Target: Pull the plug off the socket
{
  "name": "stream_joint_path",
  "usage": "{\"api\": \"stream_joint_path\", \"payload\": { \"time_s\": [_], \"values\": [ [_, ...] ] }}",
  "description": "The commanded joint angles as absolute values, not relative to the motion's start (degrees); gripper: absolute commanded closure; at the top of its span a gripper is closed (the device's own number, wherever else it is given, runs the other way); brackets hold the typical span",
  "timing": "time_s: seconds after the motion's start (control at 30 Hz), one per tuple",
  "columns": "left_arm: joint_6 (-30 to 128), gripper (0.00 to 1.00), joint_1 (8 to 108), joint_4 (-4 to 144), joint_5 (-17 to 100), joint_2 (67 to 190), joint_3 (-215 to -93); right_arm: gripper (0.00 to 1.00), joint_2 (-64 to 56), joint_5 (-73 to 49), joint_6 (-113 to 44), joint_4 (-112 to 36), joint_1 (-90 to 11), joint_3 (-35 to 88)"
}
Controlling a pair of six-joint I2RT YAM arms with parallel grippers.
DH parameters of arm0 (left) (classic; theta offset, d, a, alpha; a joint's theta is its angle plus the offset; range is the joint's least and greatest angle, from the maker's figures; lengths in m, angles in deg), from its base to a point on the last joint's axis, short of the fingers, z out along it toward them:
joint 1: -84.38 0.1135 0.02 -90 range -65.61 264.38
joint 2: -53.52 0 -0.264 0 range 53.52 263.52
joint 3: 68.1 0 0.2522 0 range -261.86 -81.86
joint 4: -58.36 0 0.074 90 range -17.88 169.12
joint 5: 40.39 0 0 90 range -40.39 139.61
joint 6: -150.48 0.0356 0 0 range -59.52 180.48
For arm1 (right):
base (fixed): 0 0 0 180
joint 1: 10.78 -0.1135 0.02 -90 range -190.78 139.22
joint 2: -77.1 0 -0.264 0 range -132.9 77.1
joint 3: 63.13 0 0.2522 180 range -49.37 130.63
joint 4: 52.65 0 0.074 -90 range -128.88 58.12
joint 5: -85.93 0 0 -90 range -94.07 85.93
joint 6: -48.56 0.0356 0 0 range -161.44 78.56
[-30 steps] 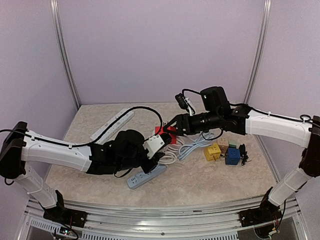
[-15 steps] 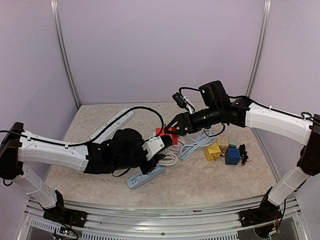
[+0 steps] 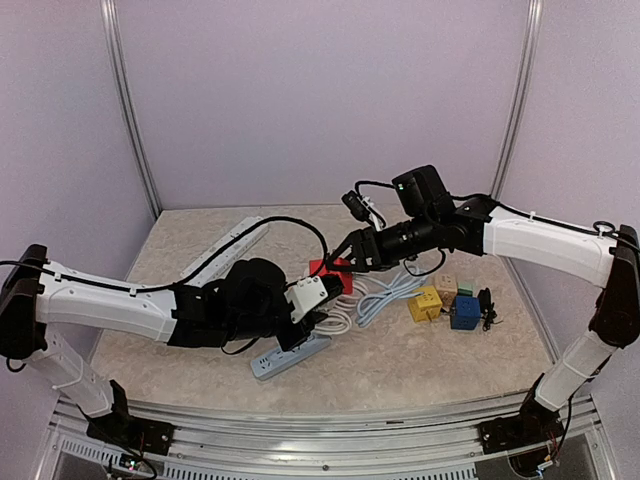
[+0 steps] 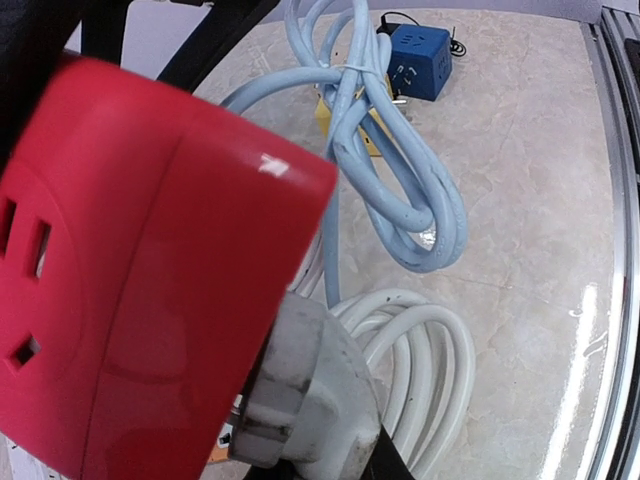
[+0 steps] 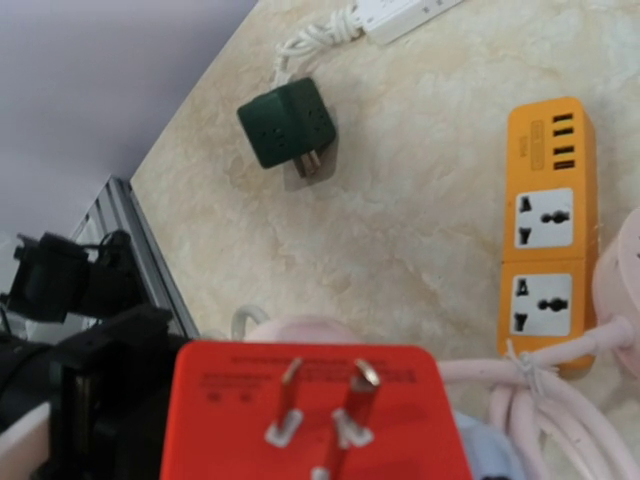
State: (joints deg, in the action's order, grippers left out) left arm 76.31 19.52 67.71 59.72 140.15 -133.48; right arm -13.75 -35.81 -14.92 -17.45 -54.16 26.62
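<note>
A red cube socket [image 3: 325,267] hangs above the table's middle, held between both arms. My right gripper [image 3: 343,262] comes in from the right and is shut on the cube. In the right wrist view the cube [image 5: 310,415] fills the bottom, its metal prongs facing the camera. A white plug [image 4: 320,385] sits against the cube's [image 4: 130,270] lower side. My left gripper [image 4: 325,455] is shut on that plug, with only dark finger edges showing. Whether the plug's pins are still inside the socket is hidden.
On the table lie a coil of white cable [image 4: 440,370], a bundled light blue cable [image 4: 400,170], a blue cube [image 3: 465,312], a yellow cube [image 3: 425,303] and a light blue power strip [image 3: 290,357]. An orange strip [image 5: 545,210] and a dark green adapter [image 5: 290,125] lie further left.
The right arm has barely moved with the red cube. The left arm has barely moved.
</note>
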Motion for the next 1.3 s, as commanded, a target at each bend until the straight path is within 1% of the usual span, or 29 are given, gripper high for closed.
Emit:
{"api": "stream_joint_path", "payload": {
  "time_s": [0.0, 0.23, 0.37, 0.43, 0.53, 0.67, 0.93, 1.07, 1.27],
  "values": [
    [71.3, 1.0, 19.6, 64.4, 59.2, 139.7, -135.0, 1.0, -10.2, -25.1, -11.0, -24.0, -53.2, 25.1],
    [63.7, 1.0, 19.5, 62.4, 55.1, 140.9, -135.8, 1.0, -7.3, -7.6, -7.0, -23.0, -53.7, 22.1],
    [62.6, 1.0, 19.6, 62.2, 54.6, 141.4, -136.1, 1.0, -5.6, -2.4, -6.4, -22.9, -53.9, 20.6],
    [62.6, 1.0, 19.8, 62.3, 54.2, 141.6, -136.2, 1.0, -5.3, -2.0, -6.4, -23.0, -53.9, 20.2],
    [63.6, 1.0, 20.2, 62.7, 53.3, 141.5, -136.1, 1.0, -5.3, -4.8, -7.6, -23.8, -53.9, 20.2],
    [66.1, 1.0, 21.1, 63.1, 52.0, 140.7, -134.9, 1.0, -5.9, -16.0, -12.5, -25.8, -53.7, 21.6],
    [69.5, 1.0, 23.5, 64.7, 51.7, 138.8, -132.8, 1.0, -11.5, -29.2, -24.8, -11.5, -53.1, 30.6],
    [71.0, 1.0, 24.0, 65.6, 52.6, 138.3, -132.2, 1.0, -12.7, -32.6, -26.6, -9.2, -53.0, 30.9],
    [74.1, 1.0, 24.0, 66.0, 54.6, 138.0, -131.5, 1.0, -13.6, -41.0, -25.6, -10.7, -51.7, 30.0]
  ]
}}
